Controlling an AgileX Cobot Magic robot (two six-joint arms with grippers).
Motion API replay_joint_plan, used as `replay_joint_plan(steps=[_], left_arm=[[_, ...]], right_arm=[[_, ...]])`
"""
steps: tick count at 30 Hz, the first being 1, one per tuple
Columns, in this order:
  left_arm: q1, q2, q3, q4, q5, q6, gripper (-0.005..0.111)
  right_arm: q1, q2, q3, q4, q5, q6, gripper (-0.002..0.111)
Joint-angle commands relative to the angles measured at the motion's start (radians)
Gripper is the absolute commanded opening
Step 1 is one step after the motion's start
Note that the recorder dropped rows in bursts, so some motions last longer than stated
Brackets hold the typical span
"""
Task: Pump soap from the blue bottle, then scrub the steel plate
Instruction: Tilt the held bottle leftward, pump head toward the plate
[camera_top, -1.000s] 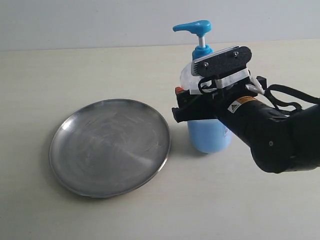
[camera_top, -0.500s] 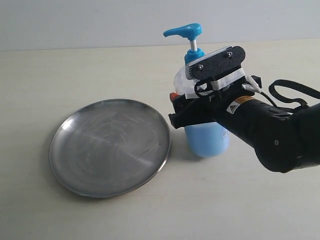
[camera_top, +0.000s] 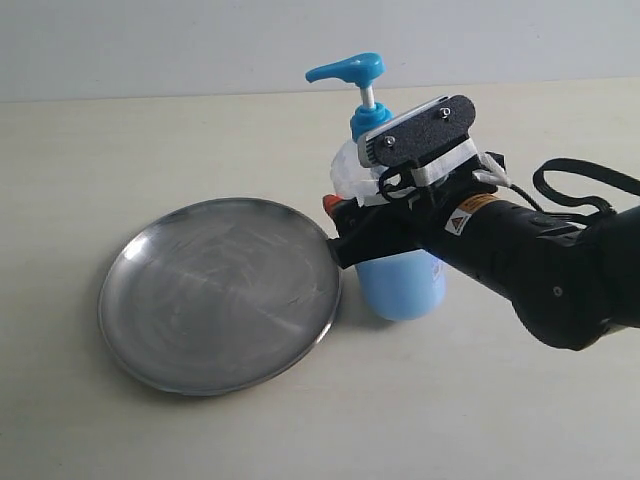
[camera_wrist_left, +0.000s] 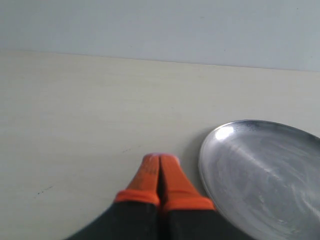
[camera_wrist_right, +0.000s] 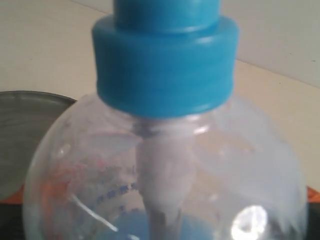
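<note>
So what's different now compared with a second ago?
The right fingers, closed around the blue bottle, have moved it left, toward the steel plate. It now stands close beside the plate's rim, and whether they touch is not clear. The plate has not moved, the grip is unchanged, and the pump head is still up.

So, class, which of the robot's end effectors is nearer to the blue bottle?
Right. The right end effector is clamped around the blue bottle; the left end effector, shut, sits beside the steel plate, with no bottle in its view.
</note>
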Motion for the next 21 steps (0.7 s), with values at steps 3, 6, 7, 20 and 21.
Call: replay_joint_plan(steps=[3,6,7,20,21], left_arm=[[0.004,-0.005,0.003,-0.005,-0.008,0.002,0.0],[0.004,-0.005,0.003,-0.005,-0.008,0.002,0.0],[0.004,-0.005,0.003,-0.005,-0.008,0.002,0.0],[0.004,-0.005,0.003,-0.005,-0.008,0.002,0.0],[0.004,-0.005,0.003,-0.005,-0.008,0.002,0.0]], right_arm=[[-0.004,-0.012,-0.005,-0.02,0.022,0.004,0.0],[0.006,-0.012,-0.005,0.008,0.031,-0.015,0.0],[0.015,-0.012,-0.005,0.036,0.025,-0.044,0.0],[0.066,-0.012,-0.02,0.163,0.033,-0.167,0.0],[0.066,-0.012,-0.028,0.163,0.053,-0.173,0.0]])
